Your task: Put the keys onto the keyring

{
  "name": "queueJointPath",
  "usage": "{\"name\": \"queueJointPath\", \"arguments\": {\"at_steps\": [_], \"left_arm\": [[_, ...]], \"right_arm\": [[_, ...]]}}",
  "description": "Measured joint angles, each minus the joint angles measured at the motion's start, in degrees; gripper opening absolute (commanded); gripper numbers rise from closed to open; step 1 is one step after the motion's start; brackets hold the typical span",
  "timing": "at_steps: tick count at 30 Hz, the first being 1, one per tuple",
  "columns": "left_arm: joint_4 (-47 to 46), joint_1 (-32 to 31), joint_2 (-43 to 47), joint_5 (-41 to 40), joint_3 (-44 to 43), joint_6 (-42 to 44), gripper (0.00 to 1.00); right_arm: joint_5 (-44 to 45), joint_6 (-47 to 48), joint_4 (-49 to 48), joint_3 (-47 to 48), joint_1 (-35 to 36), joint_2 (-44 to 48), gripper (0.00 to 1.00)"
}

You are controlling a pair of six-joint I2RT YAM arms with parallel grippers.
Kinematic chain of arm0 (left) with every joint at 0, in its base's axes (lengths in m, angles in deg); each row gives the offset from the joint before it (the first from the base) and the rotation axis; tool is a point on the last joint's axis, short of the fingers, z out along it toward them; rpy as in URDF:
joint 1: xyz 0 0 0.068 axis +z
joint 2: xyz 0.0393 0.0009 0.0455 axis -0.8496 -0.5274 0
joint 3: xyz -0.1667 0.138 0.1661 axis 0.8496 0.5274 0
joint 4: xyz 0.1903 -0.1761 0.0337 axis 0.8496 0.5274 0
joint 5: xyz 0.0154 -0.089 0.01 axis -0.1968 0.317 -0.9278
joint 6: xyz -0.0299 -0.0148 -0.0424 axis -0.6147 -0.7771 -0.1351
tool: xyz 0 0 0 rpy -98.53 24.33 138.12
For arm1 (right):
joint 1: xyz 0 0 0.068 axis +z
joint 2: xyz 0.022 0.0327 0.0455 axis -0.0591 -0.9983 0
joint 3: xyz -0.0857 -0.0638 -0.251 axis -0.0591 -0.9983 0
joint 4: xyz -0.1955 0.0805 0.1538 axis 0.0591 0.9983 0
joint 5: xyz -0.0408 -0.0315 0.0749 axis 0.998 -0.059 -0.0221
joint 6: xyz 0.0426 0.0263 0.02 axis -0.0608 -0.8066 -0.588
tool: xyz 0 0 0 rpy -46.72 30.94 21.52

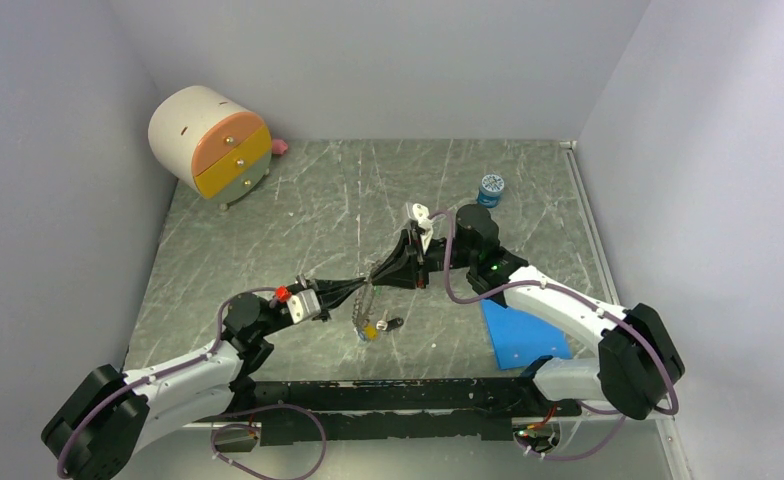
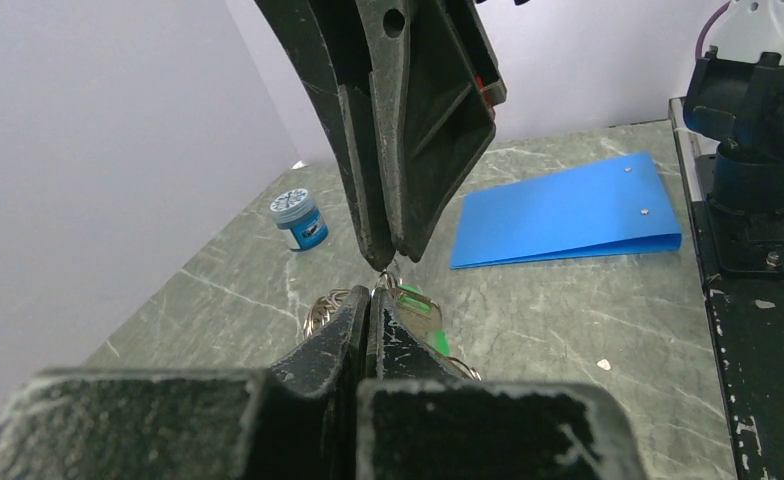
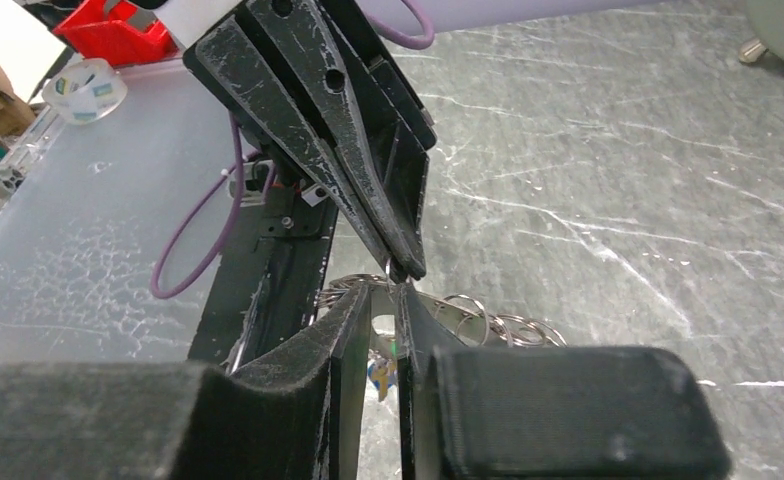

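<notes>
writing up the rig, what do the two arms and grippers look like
The left arm and right arm have white shells, black joints and looping purple cables. The left gripper and right gripper are black, with long, tapered, scuffed fingers.

Tip to tip, left gripper [image 1: 361, 288] and right gripper [image 1: 378, 274], keyring [image 1: 366, 303] with keys [image 1: 374, 328] just beneath them.

White shells, black joints and purple cables [image 1: 447, 270] are seen on the arms [image 1: 183, 372]; the right gripper [image 3: 383, 295] is scuffed black.

Top camera looks down from behind; close wrist cameras face each other, sharing the keyring [image 1: 366, 300]
</notes>
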Motion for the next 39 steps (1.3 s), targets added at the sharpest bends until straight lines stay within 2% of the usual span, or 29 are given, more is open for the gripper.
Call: {"name": "queueJointPath", "arguments": {"at_steps": [10, 17, 19, 23, 39], "left_arm": [[0.9, 0.0, 0.0, 0.44, -0.02, -0.09, 0.03], [1.22, 0.0, 0.0, 0.52, -0.42, -0.04, 0.03], [1.22, 0.0, 0.0, 0.7, -0.42, -0.04, 0.03], [0.85, 0.0, -0.46, 0.83, -0.42, -0.07, 0.02], [0.76, 0.04, -1.18, 0.7, -0.42, -0.22, 0.03]], "right_arm": [[1.05, 2.38, 2.12, 0.0, -0.09, -0.22, 0.26], [1.64, 3.04, 3.5, 0.0, -0.98, -0.74, 0.25], [1.86, 3.08, 3.63, 0.0, -1.29, -0.74, 0.21], [1.81, 3.06, 3.87, 0.0, -1.7, -0.98, 0.0], [1.6, 2.25, 2.45, -0.76, -1.99, -2.05, 0.0]]}}
